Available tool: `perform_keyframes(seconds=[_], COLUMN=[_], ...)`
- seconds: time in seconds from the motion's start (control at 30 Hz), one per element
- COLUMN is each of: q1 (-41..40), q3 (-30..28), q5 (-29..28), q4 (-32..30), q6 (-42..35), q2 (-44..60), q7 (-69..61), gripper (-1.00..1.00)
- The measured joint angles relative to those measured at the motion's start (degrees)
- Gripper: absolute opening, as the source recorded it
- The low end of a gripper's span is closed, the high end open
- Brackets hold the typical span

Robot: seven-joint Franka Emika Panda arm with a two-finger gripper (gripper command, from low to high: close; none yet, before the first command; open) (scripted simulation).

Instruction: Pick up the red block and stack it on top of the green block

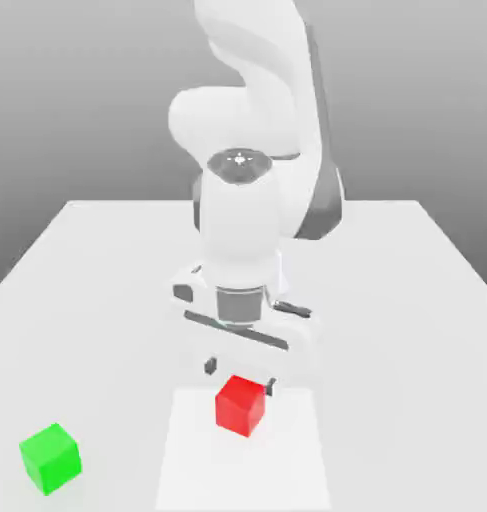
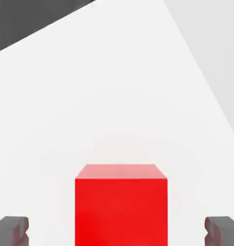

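The red block (image 1: pixel 240 405) rests on the white table, near its front edge. Just above and behind it hangs my gripper (image 1: pixel 241 372), open, its dark fingertips (image 1: pixel 211 366) spread wider than the block. In the hand view the red block (image 2: pixel 121 209) sits between the two fingertips (image 2: pixel 11 229), with a clear gap on each side and no contact. The green block (image 1: pixel 51 457) lies on the table at the exterior view's left, well apart from the red one and from my gripper.
The white table (image 1: pixel 387 300) spreads out around both blocks, with its front edge close to them. The arm's white body (image 1: pixel 252 200) rises behind the gripper in the middle of the exterior view.
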Motion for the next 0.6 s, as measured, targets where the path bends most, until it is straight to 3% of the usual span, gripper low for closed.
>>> perform_keyframes(seconds=[0.07, 0.1, 0.33, 0.6], q1=[1.5, 2.2, 2.3, 0.9], q3=[-1.9, -2.8, -2.9, 0.2], q5=[-1.7, -2.3, -2.5, 3.8], q4=[0.4, 0.6, 0.6, -1.1], q6=[2.9, 4.1, 4.4, -6.0], q2=[3.4, 4.9, 5.1, -7.2], q7=[1.2, 1.6, 1.8, -2.8], gripper=[0.0, -1.0, -1.0, -1.0])
